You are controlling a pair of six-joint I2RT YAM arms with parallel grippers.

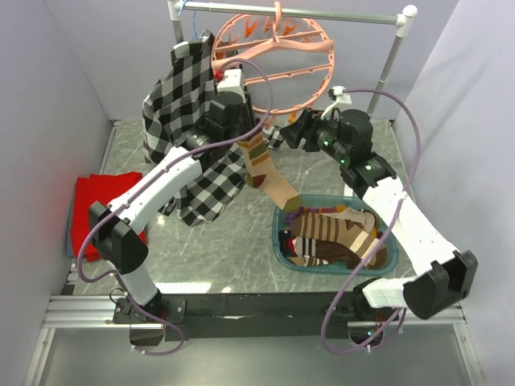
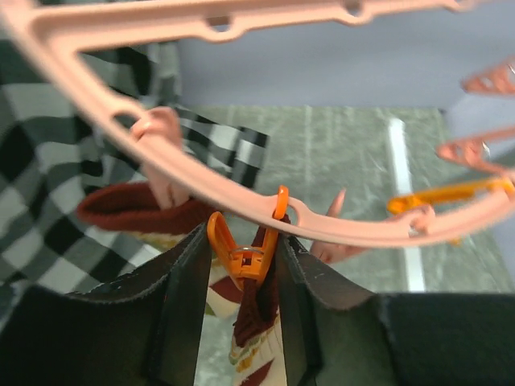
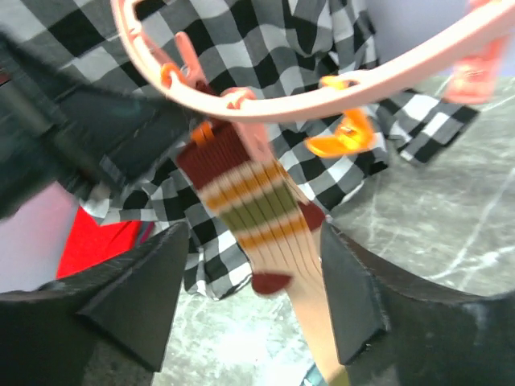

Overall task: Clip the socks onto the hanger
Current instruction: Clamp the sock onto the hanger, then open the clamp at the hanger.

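The pink hanger (image 1: 328,50) hangs from the rail. A striped sock (image 1: 269,177) hangs by its maroon cuff from an orange clip (image 2: 241,257) on the hanger's lower rim (image 2: 201,189). My left gripper (image 2: 241,241) brackets that clip and the cuff (image 2: 257,314). Its fingers sit close on both sides, and the clip's handles stand spread. In the top view the left gripper (image 1: 245,137) is at the rim. My right gripper (image 3: 253,241) is open, with the sock (image 3: 249,201) hanging free beyond its fingertips. Several more socks (image 1: 334,233) lie in the teal bin (image 1: 282,249).
A black-and-white plaid shirt (image 1: 189,104) hangs behind the left arm. A red cloth (image 1: 88,201) lies at the table's left edge. The grey rail (image 1: 306,12) spans the back. Other clips (image 3: 342,137) dangle along the rim.
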